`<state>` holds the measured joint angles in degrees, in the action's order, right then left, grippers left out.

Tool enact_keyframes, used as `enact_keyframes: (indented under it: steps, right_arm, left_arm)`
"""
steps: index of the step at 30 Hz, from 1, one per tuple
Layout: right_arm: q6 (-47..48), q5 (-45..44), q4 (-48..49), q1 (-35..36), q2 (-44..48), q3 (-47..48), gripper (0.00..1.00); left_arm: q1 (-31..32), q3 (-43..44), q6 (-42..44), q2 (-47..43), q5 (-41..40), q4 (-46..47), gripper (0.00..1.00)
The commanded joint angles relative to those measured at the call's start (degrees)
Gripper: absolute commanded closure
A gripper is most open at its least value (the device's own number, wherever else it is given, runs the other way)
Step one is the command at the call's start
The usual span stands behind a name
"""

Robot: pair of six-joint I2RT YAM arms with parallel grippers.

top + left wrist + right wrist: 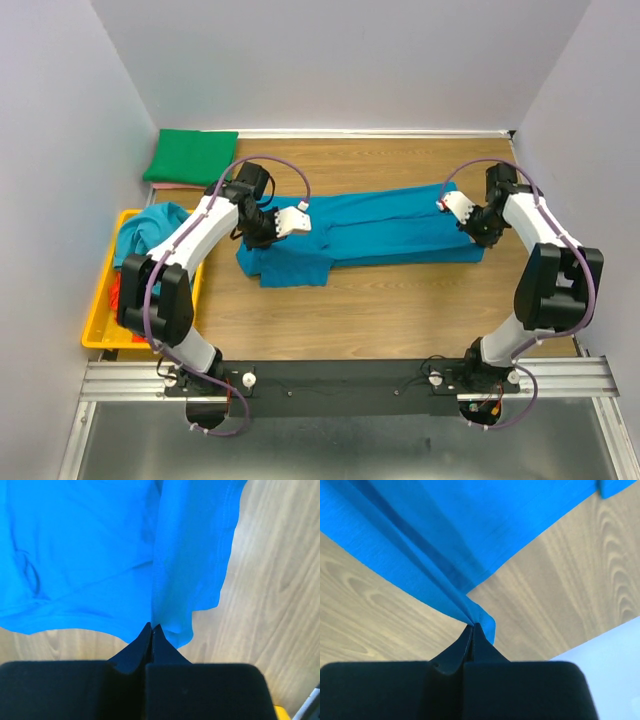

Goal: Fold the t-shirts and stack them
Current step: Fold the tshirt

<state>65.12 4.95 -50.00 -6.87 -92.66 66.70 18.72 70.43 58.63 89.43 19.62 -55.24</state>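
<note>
A blue t-shirt lies stretched across the middle of the wooden table, partly folded lengthwise. My left gripper is shut on the shirt's edge at its left end; in the left wrist view the closed tips pinch the blue cloth. My right gripper is shut on the shirt's edge at its right end; in the right wrist view the tips pinch a gathered fold of blue cloth, lifted above the table.
A folded green t-shirt lies at the back left corner on something pink. A yellow bin at the left edge holds a teal garment and something red. White walls close three sides.
</note>
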Motion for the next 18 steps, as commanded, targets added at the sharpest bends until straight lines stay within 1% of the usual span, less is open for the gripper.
enact_keyframes:
  steps: [1, 10, 18]
  right_arm:
    - [0.62, 1.9, -1.15, -0.51, -2.87, 4.74, 0.99]
    - [0.27, 2.34, -1.24, -0.42, -9.64, 10.11, 0.99]
    - [-0.35, 2.34, -1.07, -0.42, -13.24, 13.28, 0.99]
  left_arm:
    - [-0.61, 4.53, 1.4, 3.82, 0.25, -0.57, 1.0]
    - [-1.58, 15.25, 4.47, 14.71, -1.16, -2.41, 1.0]
    - [-2.2, 24.56, 6.85, 21.84, -2.3, -5.22, 1.0]
